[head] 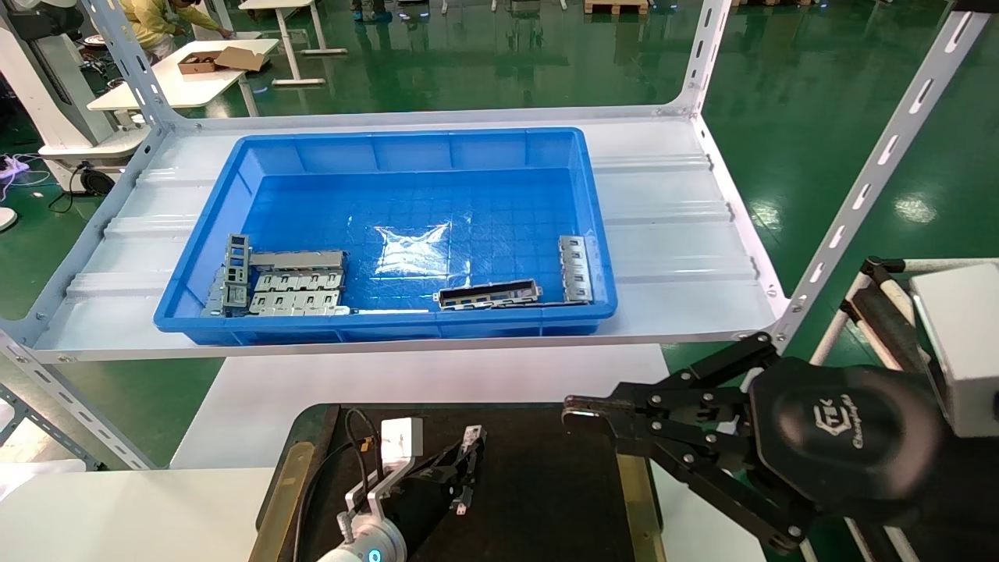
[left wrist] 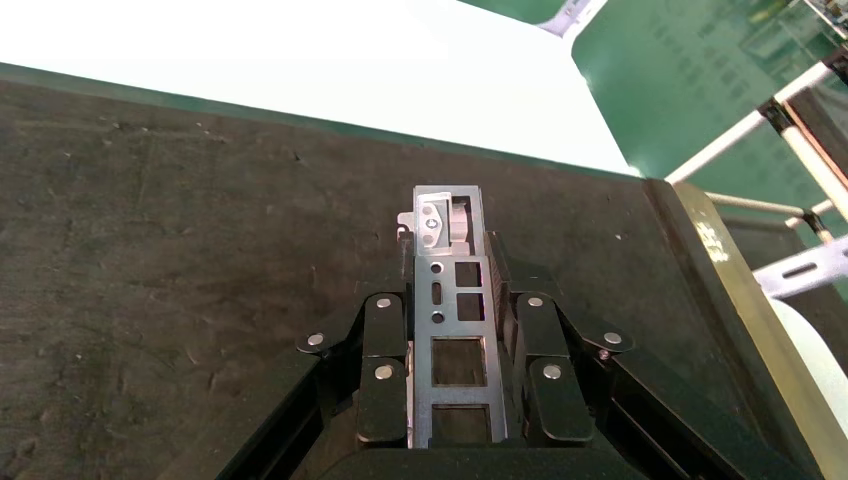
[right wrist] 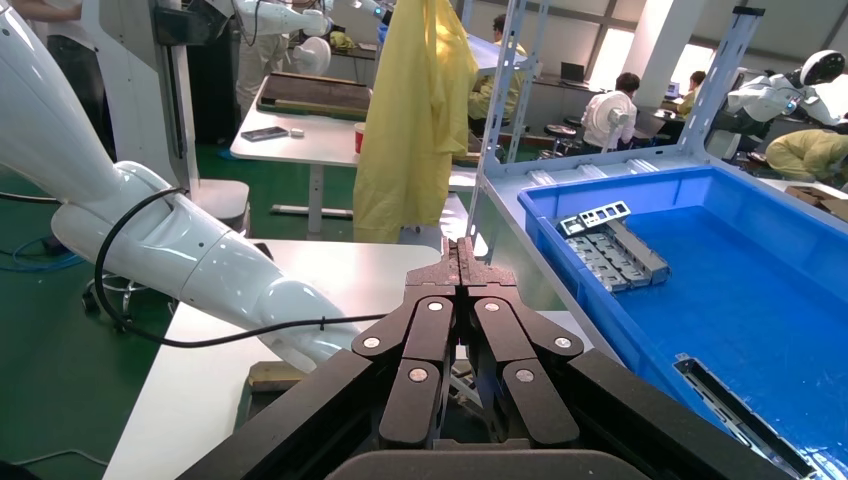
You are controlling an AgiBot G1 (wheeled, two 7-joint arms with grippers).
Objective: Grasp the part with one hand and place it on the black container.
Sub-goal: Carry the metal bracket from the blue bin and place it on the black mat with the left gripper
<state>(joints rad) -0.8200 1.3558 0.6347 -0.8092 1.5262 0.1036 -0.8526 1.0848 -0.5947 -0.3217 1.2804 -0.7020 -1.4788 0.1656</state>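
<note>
the left gripper is low over the black container, clamped on the part. the part is a narrow silver-grey sheet-metal strip with a row of square windows; it lies lengthwise between the two black fingers, its far end with small round holes and a bent tab projecting past the fingertips. whether the strip touches the tray cannot be told. the container is a wide shallow tray with a matte, scuffed black-brown surface and a brass-coloured strip along its side edge. in the head view it rests on a white table, with the left gripper above its middle.

the right gripper hangs above the tray's right edge, its black linkage fingers pressed together with nothing between them.

beyond, a white ribbed metal shelf carries a glossy blue plastic bin. inside it are stacked flat tabbed plates at the left, a channel-shaped piece with a dark interior, and another windowed strip at the right wall.
</note>
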